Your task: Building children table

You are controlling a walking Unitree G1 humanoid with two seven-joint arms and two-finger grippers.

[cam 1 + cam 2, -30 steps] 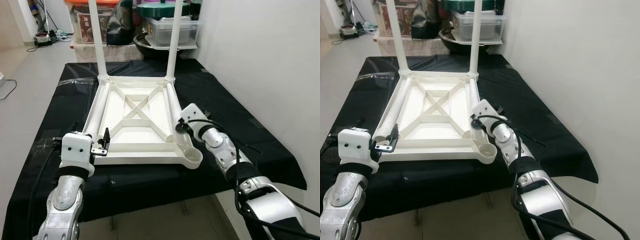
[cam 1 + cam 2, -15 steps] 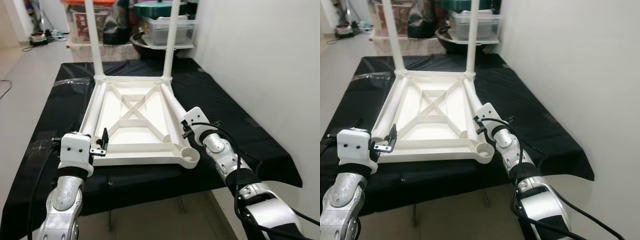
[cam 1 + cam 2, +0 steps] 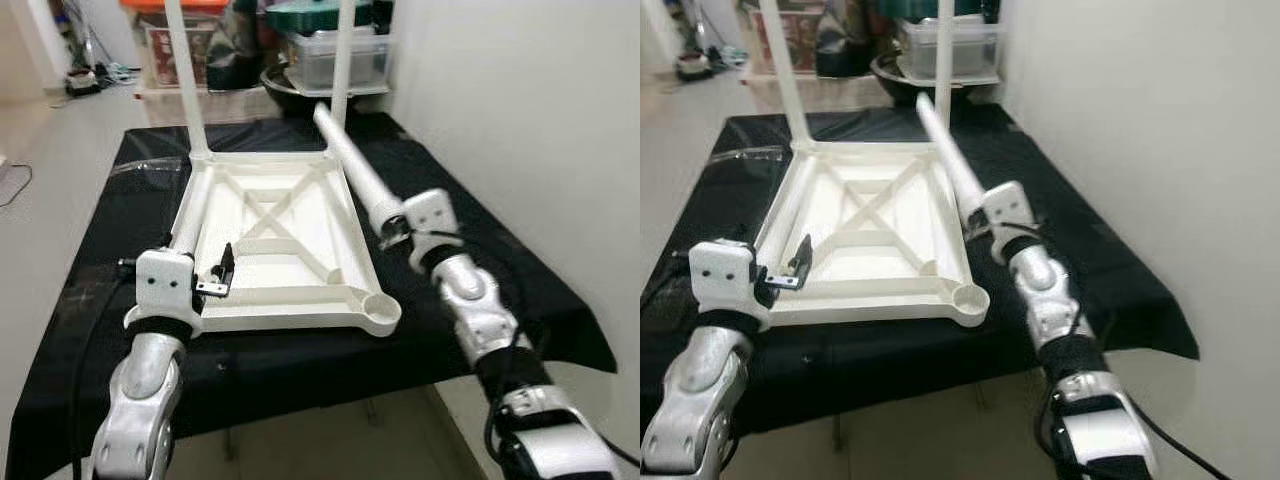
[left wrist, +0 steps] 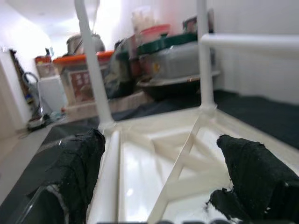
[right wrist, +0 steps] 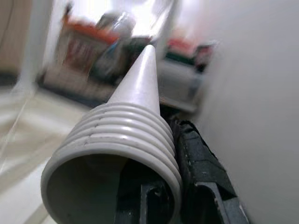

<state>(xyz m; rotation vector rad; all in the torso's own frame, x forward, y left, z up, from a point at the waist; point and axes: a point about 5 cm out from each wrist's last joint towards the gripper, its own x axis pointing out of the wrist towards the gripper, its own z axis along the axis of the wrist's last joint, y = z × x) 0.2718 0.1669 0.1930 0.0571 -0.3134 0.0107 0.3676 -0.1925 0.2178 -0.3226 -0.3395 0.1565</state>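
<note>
In the right gripper (image 3: 393, 228), a table leg (image 3: 352, 163), lifted.

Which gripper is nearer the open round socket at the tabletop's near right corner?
Right. The right gripper holds the loose leg just past the socket, up off the tabletop. The left gripper hovers open over the opposite near corner.

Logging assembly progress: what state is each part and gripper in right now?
Tabletop: upside down on the black cloth.
Two far legs: fitted, upright.
Loose leg: lifted, tilted, threaded end held by the right gripper.
Near right socket: empty.
Left gripper: open, over the near left corner.
</note>
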